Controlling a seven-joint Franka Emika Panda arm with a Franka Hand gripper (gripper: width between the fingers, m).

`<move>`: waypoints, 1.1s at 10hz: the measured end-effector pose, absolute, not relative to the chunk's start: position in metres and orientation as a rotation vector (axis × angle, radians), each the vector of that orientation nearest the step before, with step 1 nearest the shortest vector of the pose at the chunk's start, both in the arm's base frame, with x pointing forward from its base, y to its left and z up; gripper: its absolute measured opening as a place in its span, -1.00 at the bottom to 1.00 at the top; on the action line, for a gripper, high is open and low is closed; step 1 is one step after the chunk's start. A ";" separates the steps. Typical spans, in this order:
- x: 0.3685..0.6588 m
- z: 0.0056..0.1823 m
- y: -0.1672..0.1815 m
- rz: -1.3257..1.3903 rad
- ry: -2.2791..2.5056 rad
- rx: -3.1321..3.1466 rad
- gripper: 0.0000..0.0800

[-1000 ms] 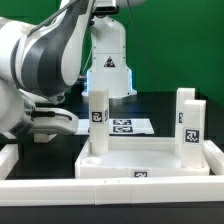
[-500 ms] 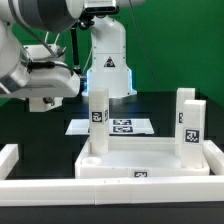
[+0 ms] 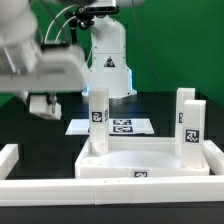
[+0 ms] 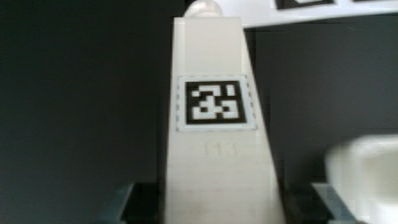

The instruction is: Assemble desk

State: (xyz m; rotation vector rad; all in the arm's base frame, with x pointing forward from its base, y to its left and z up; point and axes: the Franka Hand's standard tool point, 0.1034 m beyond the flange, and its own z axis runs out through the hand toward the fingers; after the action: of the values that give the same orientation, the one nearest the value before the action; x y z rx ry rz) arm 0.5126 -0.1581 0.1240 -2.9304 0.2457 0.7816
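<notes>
The white desk top lies at the front middle of the exterior view, with three tagged white legs standing upright on it, one at its left and two at its right. My gripper hangs blurred at the exterior view's upper left, off the table and apart from the desk top. In the wrist view my gripper is shut on the fourth tagged leg, which runs lengthwise away from between the dark fingers.
The marker board lies behind the desk top and shows in the wrist view. White border rails run along the front and the left. A blurred white part sits beside the held leg. The robot base stands behind.
The arm has swung up, lifting the gripper away from the table. The desk top and its three standing legs have not moved.
</notes>
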 end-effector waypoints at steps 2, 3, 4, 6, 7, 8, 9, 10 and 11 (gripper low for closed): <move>0.555 0.163 -0.155 0.476 0.305 -2.982 -0.28; 0.557 0.156 -0.159 0.343 0.298 -3.024 -0.28; 0.553 0.154 -0.159 0.287 0.306 -3.035 -0.28; 0.566 0.159 -0.159 0.020 0.345 -3.087 -0.28; 0.577 0.175 -0.139 -0.124 0.378 -3.082 -0.28; 0.581 0.185 -0.120 -0.261 0.414 -3.066 -0.28; 0.579 0.182 -0.107 -0.386 0.459 -3.061 -0.28; 0.574 0.174 -0.099 -0.555 0.481 -3.062 -0.28; 0.565 0.163 -0.096 -0.643 0.481 -3.078 -0.28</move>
State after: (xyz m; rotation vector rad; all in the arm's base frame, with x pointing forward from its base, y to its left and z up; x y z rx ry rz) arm 0.5648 -0.0961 0.1627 -3.0784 0.4814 -0.6430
